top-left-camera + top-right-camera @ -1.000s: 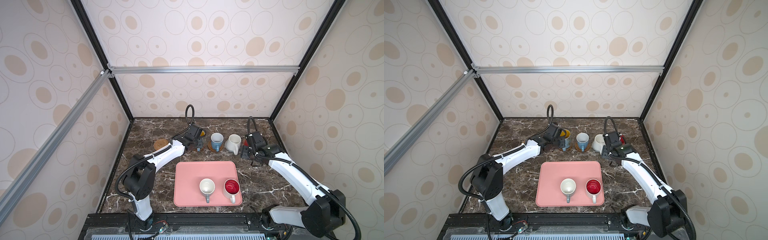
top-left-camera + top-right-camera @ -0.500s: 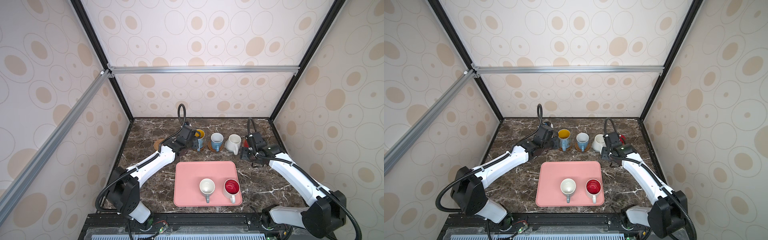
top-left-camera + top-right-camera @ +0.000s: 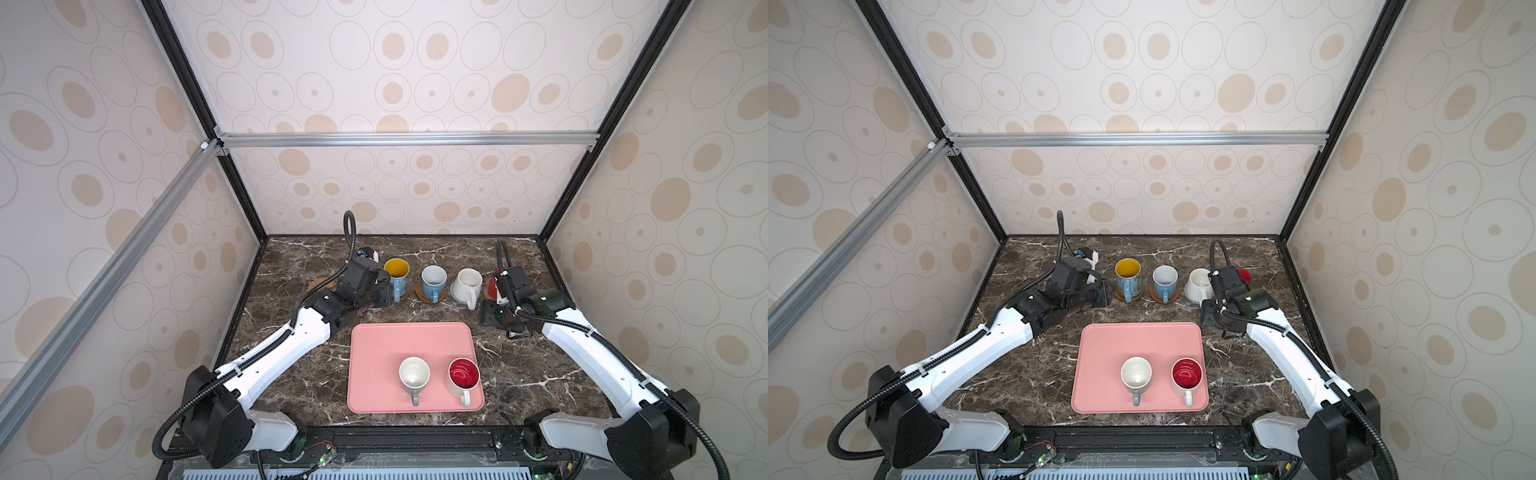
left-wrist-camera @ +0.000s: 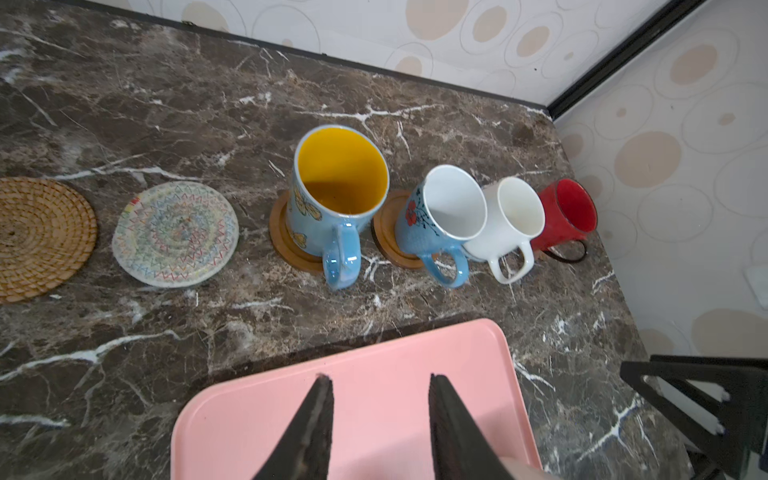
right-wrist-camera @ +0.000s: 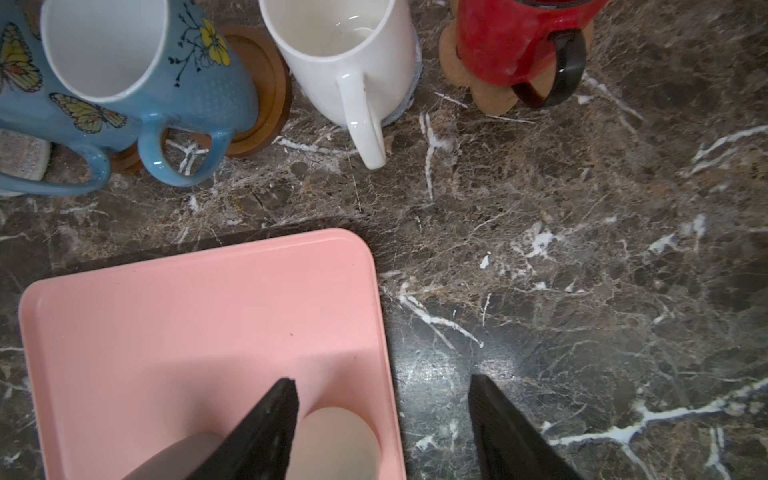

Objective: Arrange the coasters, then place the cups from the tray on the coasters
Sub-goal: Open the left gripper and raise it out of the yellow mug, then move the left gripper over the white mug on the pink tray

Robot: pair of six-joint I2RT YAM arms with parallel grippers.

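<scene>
Yellow-lined patterned mug (image 3: 397,274) now stands released on its brown coaster (image 4: 282,237); left gripper (image 4: 380,378), narrow and empty, has backed off leftward. Right gripper (image 5: 383,379) wide, empty. Grey mug (image 3: 414,372) and red-lined mug (image 3: 464,374) remain on tray (image 3: 374,340).

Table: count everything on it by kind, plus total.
Mugs: 6 (yellow-lined, light blue, white, red, grey, red-lined)
Coasters: 6 (rattan, cream, two brown discs, grey-blue, paw)
Tray: 1
Total: 13
</scene>
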